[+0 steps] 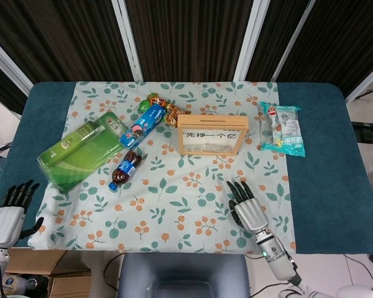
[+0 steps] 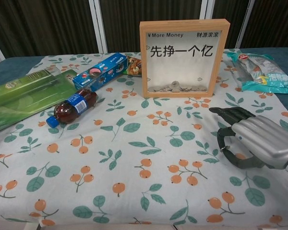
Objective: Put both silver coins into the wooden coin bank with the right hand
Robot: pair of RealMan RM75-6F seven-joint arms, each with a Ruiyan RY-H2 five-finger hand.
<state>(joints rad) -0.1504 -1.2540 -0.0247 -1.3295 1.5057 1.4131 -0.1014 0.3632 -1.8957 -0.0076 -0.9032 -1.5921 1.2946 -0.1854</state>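
No loose silver coin shows on the desk (image 1: 317, 205) — coins lie inside the wooden coin bank (image 2: 184, 57) at twelve o'clock. Right hand (image 2: 252, 139) rests palm-down, fingers curled; whether it pinches a coin, I cannot tell. Progress is unclear.

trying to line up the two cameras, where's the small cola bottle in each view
Head view: the cola bottle lies left of centre, just below the blue cookie box.
Chest view: the same bottle lies at left, again right by that box.
Shared landmark: the wooden coin bank, to the bottle's right in both.
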